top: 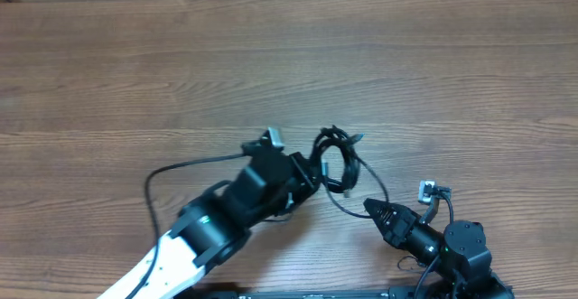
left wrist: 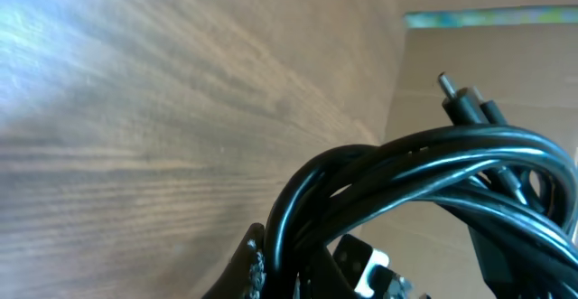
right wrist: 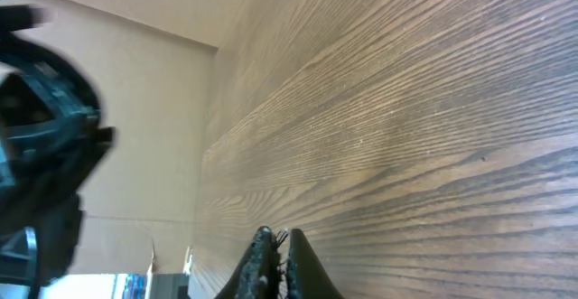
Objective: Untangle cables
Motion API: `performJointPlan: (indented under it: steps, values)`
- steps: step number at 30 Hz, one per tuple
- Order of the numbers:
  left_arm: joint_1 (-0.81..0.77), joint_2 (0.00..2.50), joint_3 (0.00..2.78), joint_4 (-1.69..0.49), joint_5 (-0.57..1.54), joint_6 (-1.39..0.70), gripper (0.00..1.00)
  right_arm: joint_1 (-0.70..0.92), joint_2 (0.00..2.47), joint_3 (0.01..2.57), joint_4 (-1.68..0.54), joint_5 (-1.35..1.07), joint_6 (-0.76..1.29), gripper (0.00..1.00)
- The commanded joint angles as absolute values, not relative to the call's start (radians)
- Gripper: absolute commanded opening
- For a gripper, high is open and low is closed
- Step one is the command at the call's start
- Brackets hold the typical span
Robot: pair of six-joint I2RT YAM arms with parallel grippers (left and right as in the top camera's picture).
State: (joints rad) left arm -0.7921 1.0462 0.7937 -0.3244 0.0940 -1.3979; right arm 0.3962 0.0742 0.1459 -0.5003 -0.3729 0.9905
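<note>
The cables (top: 338, 160) form a tangled black bundle of loops near the table's middle. My left gripper (top: 310, 174) is shut on the bundle's left side. In the left wrist view the glossy loops (left wrist: 424, 159) rise from between my fingers (left wrist: 298, 276), and a silver-tipped plug (left wrist: 459, 100) sticks up. One thin strand (top: 343, 207) runs from the bundle down to my right gripper (top: 370, 209). In the right wrist view its fingers (right wrist: 278, 245) are pressed together. A white wrist camera shows beside the right arm.
The wood-grain table (top: 289, 64) stretches behind the bundle. The left arm's own thicker black wire (top: 181, 168) arcs to its left. A beige wall (right wrist: 135, 109) and the blurred bundle (right wrist: 45, 127) show in the right wrist view.
</note>
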Motion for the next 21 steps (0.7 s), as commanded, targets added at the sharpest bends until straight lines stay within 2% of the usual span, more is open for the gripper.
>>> performJointPlan:
  steps: [1, 5, 7, 8, 9, 11, 17, 20, 21]
  values:
    - [-0.754, 0.951, 0.815, -0.377, 0.048, -1.189, 0.04, 0.402, 0.072, 0.145, -0.482, -0.385, 0.966, 0.14]
    - [-0.747, 0.907, 0.815, -0.511, -0.102, -1.122, 0.04, 0.402, 0.072, 0.145, -0.318, -0.570, 0.925, 0.44]
    - [-0.747, 0.890, 0.815, -0.597, -0.184, -1.142, 0.04, 0.402, 0.072, 0.146, -0.250, -0.616, 0.926, 0.65]
    - [-0.746, 0.871, 0.815, -0.676, -0.238, -1.240, 0.04, 0.399, 0.075, 0.158, -0.248, -0.595, 0.920, 0.82]
    - [-0.746, 0.859, 0.815, -0.714, -0.261, -1.296, 0.04, 0.396, 0.080, 0.170, -0.256, -0.576, 0.907, 0.89]
    - [-0.746, 0.825, 0.820, -0.780, -0.300, -1.351, 0.04, 0.392, 0.106, 0.213, -0.295, -0.522, 0.879, 0.91]
    - [-0.748, 0.682, 0.935, -0.984, -0.392, -1.281, 0.04, 0.392, 0.264, 0.410, -0.470, -0.373, 0.724, 1.00]
    - [-0.747, 0.641, 0.949, -1.043, -0.439, -1.272, 0.04, 0.398, 0.380, 0.480, -0.471, -0.452, 0.698, 1.00]
    - [-0.747, 0.643, 0.940, -1.071, -0.451, -1.361, 0.04, 0.405, 0.422, 0.478, -0.413, -0.558, 0.699, 1.00]
